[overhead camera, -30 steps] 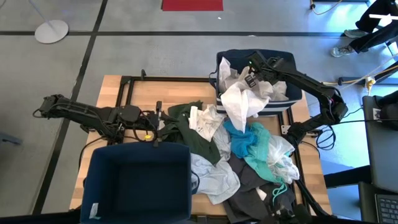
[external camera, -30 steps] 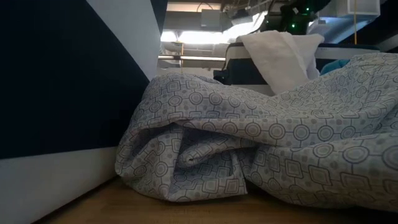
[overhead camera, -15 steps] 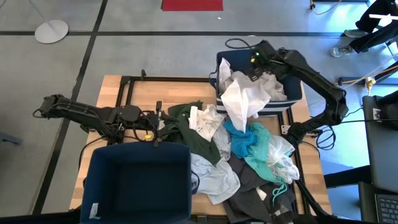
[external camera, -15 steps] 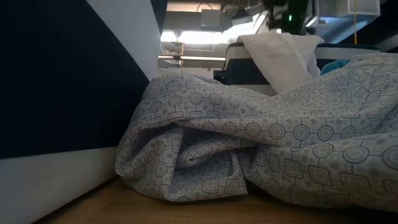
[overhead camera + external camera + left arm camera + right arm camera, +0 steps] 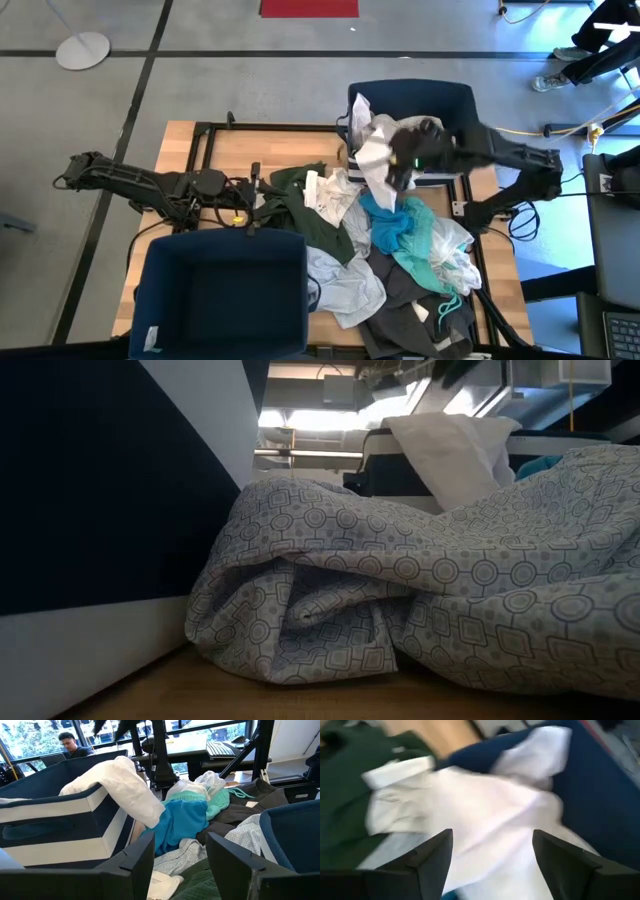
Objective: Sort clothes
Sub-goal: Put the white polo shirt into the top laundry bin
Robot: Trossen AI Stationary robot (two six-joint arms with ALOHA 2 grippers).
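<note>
while the right claw (image 5: 400, 170) gapes wide above the white garment (image 5: 375, 160) — it holds nothing.

Soft matt cloth clothes (image 5: 400, 240), wood table (image 5: 250, 150)

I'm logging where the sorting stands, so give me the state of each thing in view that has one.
White garment: draped over the far bin's rim, hanging onto the pile.
Far bin: holding white clothes.
Near bin: looks empty.
Clothes pile: unsorted heap on the table.
Right pincer: open, empty, above the white garment.
Left pincer: open, empty, raised beside the green garment.
</note>
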